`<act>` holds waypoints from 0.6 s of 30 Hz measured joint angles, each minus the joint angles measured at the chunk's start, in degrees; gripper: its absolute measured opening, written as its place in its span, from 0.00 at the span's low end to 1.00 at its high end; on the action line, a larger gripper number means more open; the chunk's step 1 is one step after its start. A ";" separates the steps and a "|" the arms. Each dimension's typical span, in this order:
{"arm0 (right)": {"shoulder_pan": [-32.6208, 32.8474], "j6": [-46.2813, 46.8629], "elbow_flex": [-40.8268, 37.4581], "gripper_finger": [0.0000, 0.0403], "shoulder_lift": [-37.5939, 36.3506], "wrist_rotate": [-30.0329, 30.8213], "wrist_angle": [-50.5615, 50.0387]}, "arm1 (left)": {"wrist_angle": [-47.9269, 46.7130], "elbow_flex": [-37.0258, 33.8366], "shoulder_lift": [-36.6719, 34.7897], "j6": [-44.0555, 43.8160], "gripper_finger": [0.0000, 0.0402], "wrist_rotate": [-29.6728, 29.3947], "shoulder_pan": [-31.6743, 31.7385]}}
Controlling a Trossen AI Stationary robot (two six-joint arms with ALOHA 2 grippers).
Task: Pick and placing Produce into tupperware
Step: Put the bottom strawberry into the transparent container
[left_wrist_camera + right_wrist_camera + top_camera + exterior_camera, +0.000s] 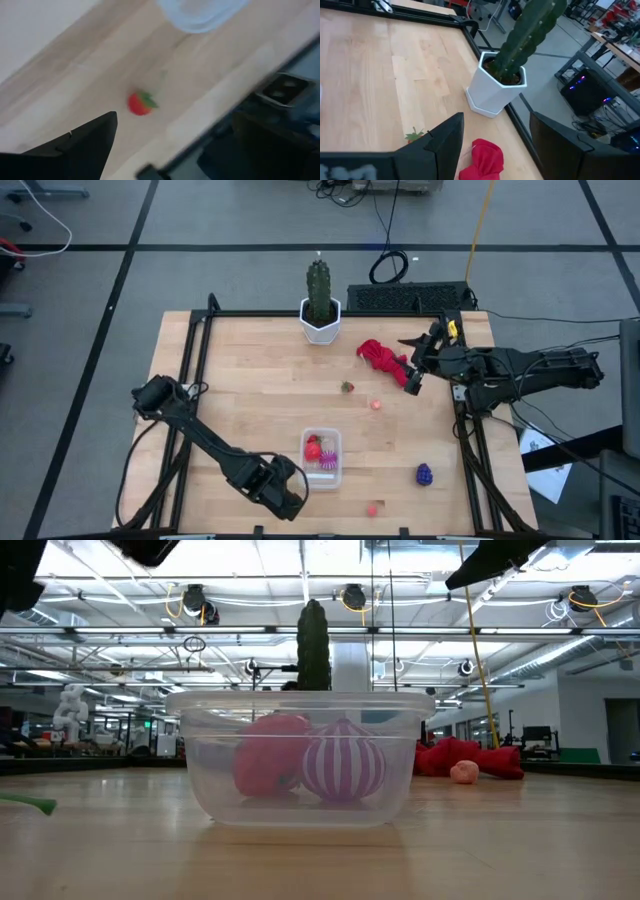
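While left gripper (pixel 292 502) hangs by table's near edge, jaws wide apart, empty, tub (pixel 322 458) sits just beside it holding strawberry (pixel 313 448) and striped magenta ball (pixel 327 461). Low view alone shows both through clear wall. Left wrist view catches a loose strawberry (pixel 140 103) on wood near the tub's corner. Overhead: grapes (pixel 424 474) right, pink bits mid-table. Right gripper (pixel 413 366) at red cloth (pixel 383 356), jaws partly apart, nothing seen held; cactus (pixel 530 35) beyond.
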 joint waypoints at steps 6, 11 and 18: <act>-0.02 1.38 0.00 0.54 0.00 -1.13 -0.03 | -0.02 -3.37 0.01 -0.35 0.99 0.14 -0.14; -0.02 1.35 0.00 0.54 0.00 -1.18 -0.02 | 0.46 -6.40 0.02 -0.33 0.99 0.64 -0.14; -0.02 1.28 0.00 0.54 0.00 -1.17 0.00 | 4.87 -8.70 0.68 0.39 0.99 1.11 -0.16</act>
